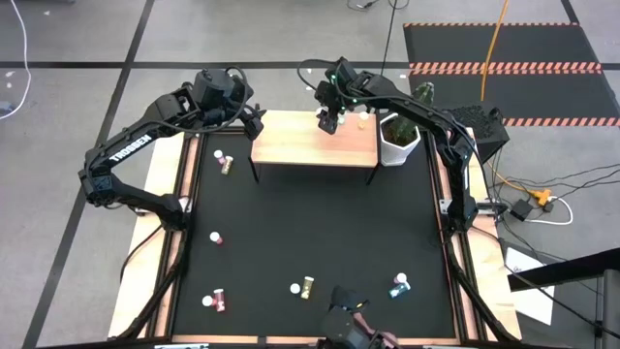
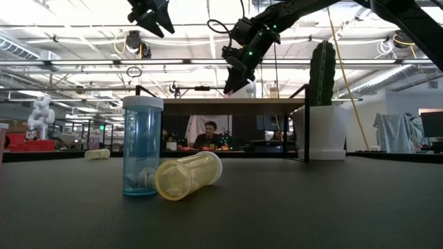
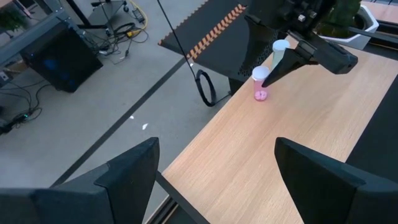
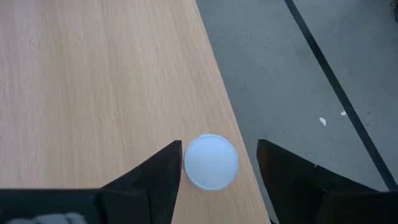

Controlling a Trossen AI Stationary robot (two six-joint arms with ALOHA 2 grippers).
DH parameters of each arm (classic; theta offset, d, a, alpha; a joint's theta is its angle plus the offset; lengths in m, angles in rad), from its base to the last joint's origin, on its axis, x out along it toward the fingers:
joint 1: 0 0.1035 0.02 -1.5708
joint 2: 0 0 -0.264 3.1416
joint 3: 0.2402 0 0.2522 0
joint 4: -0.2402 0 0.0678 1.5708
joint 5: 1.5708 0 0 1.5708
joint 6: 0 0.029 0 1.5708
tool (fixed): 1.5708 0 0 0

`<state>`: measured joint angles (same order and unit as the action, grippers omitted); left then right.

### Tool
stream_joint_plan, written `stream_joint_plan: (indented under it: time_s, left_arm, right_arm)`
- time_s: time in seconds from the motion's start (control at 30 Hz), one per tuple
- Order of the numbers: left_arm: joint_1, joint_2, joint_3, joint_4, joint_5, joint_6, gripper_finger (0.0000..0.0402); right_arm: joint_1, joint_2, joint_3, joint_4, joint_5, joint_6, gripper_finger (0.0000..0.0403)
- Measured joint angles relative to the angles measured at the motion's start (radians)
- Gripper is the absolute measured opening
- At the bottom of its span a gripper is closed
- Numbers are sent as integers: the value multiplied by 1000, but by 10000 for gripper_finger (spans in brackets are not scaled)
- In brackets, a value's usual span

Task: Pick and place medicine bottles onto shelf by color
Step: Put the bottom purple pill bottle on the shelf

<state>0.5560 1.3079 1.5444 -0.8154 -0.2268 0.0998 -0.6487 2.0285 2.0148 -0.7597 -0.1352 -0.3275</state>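
1. Standing upright near far edge of shelf (image 1: pixel 310 145): pink bottle (image 3: pixel 260 84), white cap; likely light, stiff, slick plastic, tippy; best gripped round body, under cap.
2. Straddling it w/ fingers released, gap either side: right gripper (image 4: pixel 216 163).
3. Waiting at shelf's left end, fingers spread, empty: left gripper (image 3: pixel 214 177).

The right hand (image 4: pixel 217 165) is hovering over the light-wood shelf (image 4: pixel 93 81), which is filling the left and centre of the frame. Its two dark fingers (image 4: pixel 155 180) are standing apart at the bottom, with a white bottle cap (image 4: pixel 211 161) sitting between them beside the shelf's edge. Grey floor (image 4: pixel 311 68) with a dark stripe is showing at the upper right.
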Motion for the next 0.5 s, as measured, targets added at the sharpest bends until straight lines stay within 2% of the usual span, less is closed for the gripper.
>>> stream_joint_plan:
  time_s: [0.23,0.5]
  left_arm:
    - [0,0,0,0,0,0,321]
    - [0,0,0,0,0,-3,321]
  right_arm:
    - [-5,0,0,0,0,-1,158]
    - [-6,0,0,38,0,-3,151]
